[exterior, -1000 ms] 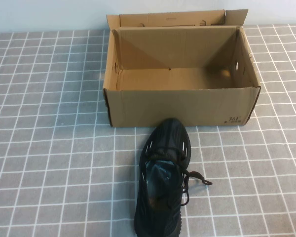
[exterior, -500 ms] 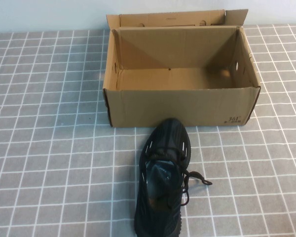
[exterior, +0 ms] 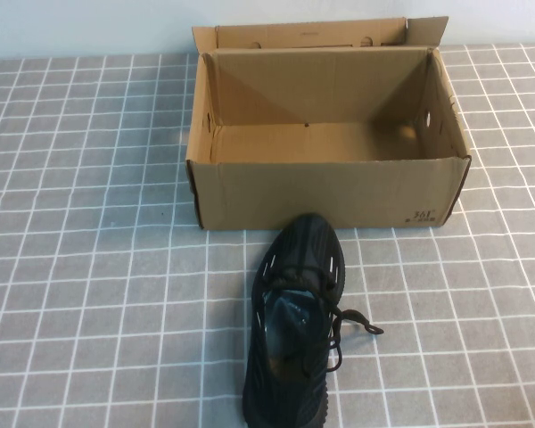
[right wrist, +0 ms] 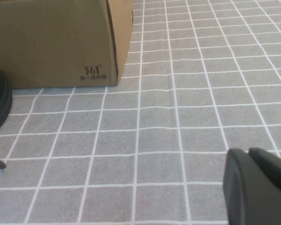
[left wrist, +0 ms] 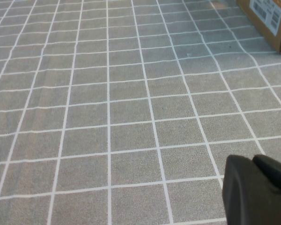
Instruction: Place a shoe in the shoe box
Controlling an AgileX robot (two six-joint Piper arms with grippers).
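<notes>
Left gripper (left wrist: 260, 190) and right gripper (right wrist: 257, 185) each closed on nothing, low over the table's near edge; shoe (exterior: 296, 325) touches the box (exterior: 325, 192); grabbing it might shove the cardboard.

The left gripper (left wrist: 258, 190) hangs low over the surface, its 2 dark fingers pressed together, holding nothing. The right gripper (right wrist: 256, 185) hangs equally low, fingers closed and empty, touching nothing.

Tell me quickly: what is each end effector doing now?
Left end effector: closed, empty, above the table.
Right end effector: closed, empty, above the table.
</notes>
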